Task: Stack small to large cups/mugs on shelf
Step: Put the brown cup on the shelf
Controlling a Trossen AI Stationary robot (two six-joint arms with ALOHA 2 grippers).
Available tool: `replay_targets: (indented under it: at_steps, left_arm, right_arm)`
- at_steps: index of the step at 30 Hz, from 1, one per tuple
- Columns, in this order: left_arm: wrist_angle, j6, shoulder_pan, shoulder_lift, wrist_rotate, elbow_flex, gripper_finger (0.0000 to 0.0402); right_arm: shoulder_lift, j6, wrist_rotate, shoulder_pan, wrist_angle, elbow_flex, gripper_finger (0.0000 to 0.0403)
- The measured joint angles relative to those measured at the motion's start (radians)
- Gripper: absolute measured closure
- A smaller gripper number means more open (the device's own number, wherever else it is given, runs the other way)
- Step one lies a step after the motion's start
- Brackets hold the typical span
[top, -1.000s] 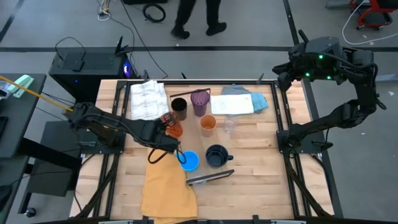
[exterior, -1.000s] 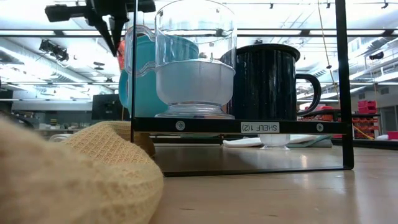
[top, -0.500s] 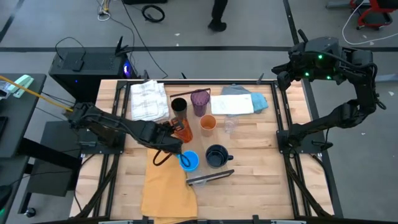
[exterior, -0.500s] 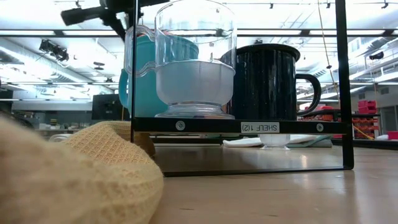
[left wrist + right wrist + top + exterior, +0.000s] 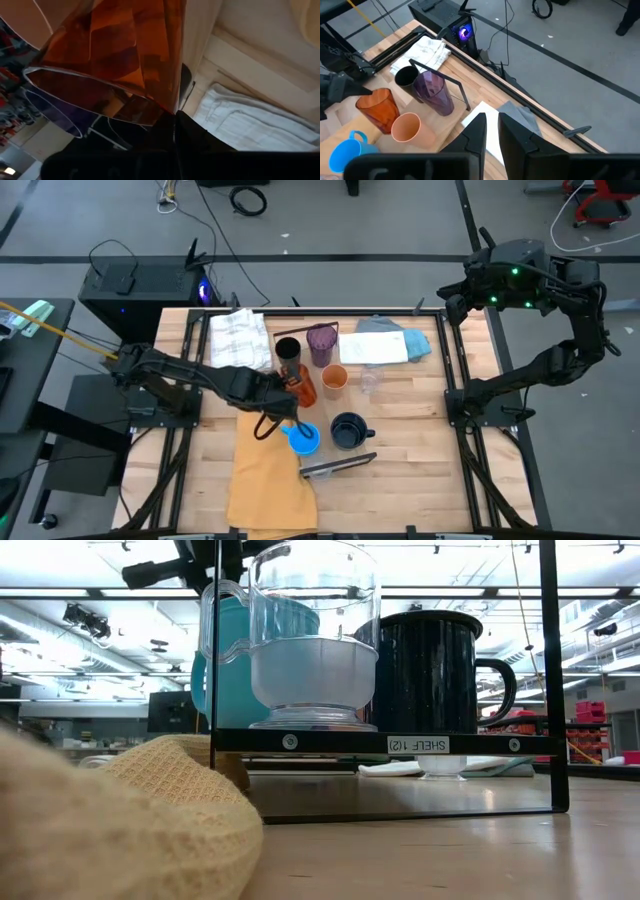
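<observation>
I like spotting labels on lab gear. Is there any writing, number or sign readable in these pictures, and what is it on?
"SHELF 1(2)", reading upside down, on a small white label stuck to the dark bar of the shelf, seen in the low view.
No other text can be read: the cups, the cloths and the arms show no legible writing in any view.

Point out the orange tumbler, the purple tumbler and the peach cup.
orange tumbler (image 5: 376, 107), right wrist view, its side wall.
purple tumbler (image 5: 436, 91), right wrist view, its side wall.
peach cup (image 5: 408, 129), right wrist view, its rim.
</observation>
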State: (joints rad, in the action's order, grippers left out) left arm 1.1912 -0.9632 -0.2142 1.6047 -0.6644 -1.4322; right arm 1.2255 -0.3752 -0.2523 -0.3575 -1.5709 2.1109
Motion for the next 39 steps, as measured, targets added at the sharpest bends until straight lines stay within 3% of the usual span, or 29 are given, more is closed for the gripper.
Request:
replay_targets:
  at_steps: [39]
  left_arm:
    - [-0.012, -0.013, 0.033, 0.089, 0.091, 0.0, 0.0393]
  right_arm:
    - [0.011, -0.015, 0.0, 0.001, 0.0, 0.0, 0.0349]
